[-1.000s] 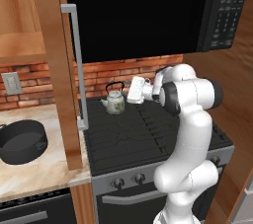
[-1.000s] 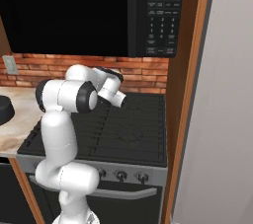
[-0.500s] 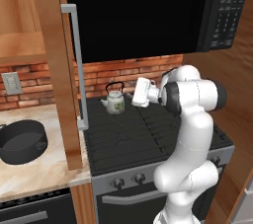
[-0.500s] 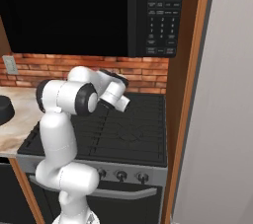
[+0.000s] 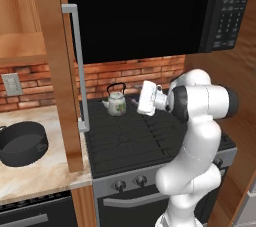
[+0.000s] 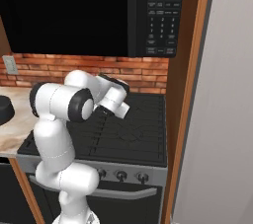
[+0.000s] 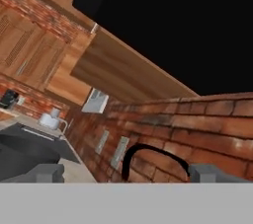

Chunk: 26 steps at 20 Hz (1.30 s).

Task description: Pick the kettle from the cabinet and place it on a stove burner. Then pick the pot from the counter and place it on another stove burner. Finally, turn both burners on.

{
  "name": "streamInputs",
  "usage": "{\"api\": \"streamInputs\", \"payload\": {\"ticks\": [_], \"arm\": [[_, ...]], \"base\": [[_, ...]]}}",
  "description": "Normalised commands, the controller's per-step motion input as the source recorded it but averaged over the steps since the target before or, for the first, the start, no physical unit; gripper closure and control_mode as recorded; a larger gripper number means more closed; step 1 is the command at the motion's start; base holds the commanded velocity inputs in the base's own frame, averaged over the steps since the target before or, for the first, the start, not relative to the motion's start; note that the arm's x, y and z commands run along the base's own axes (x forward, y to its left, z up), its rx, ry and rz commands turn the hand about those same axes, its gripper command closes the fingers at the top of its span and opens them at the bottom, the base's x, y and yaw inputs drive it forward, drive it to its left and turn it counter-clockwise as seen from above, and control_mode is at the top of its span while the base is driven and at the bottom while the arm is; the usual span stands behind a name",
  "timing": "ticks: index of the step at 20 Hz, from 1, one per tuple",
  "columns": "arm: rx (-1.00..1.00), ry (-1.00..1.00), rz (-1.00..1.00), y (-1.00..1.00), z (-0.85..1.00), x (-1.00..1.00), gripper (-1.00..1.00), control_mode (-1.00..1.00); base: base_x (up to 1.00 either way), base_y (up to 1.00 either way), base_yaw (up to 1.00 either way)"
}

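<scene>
Left base view: nearest the camera, the stove's steel knob front (image 5: 135,183) is sitting along the front edge, knobs untouched, so to my reading neither burner is on yet. Above it the black cooktop (image 5: 130,143) is carrying the kettle (image 5: 116,102) at its back left corner, upright on the grate, spout pointing left toward the counter. That placement looks deliberate: it is leaving the other burners free for the second vessel.

The gripper (image 5: 145,98) is hanging above the back of the cooktop, just to the right of the kettle and apart from it. Its fingers are spread as wide as they go and are holding nothing. In the hand view the kettle's black handle (image 7: 153,156) is arching between the two fingertips (image 7: 47,172), with the brick wall (image 7: 197,119) behind, so the hand is looking along the back of the stove toward the counter.

The pot (image 5: 21,143) is resting on the counter (image 5: 45,176), near its left edge, beyond the open wooden cabinet door (image 5: 60,71) that is hanging between it and the stove. The door edge could obstruct a straight reach; judged next step is fetching the pot.

Farthest back, the microwave (image 5: 150,11) is overhanging the stove, limiting headroom.
</scene>
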Motion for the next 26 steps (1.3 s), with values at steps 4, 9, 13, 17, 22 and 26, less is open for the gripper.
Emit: {"api": "streamInputs", "payload": {"ticks": [4,9,13,17,22,26], "arm": [[0.00,-0.18,0.00,0.00,0.27,-0.55,-1.00,-1.00],[-0.02,-0.20,0.00,0.00,0.37,-0.57,-1.00,-1.00],[-0.03,-0.22,0.00,0.00,0.40,-0.58,-1.00,-1.00],[-0.08,-0.24,0.00,0.00,0.34,-0.59,-1.00,-1.00],[-0.18,-0.26,0.00,0.00,0.19,-0.58,-1.00,-1.00],[-0.20,-0.27,-0.01,0.00,0.19,-0.59,-1.00,-1.00]], "base": [[0.00,0.00,0.00],[0.00,0.00,0.00],[0.00,0.00,0.00],[0.00,0.00,0.00],[0.00,0.00,0.00],[0.00,0.00,0.00]]}}
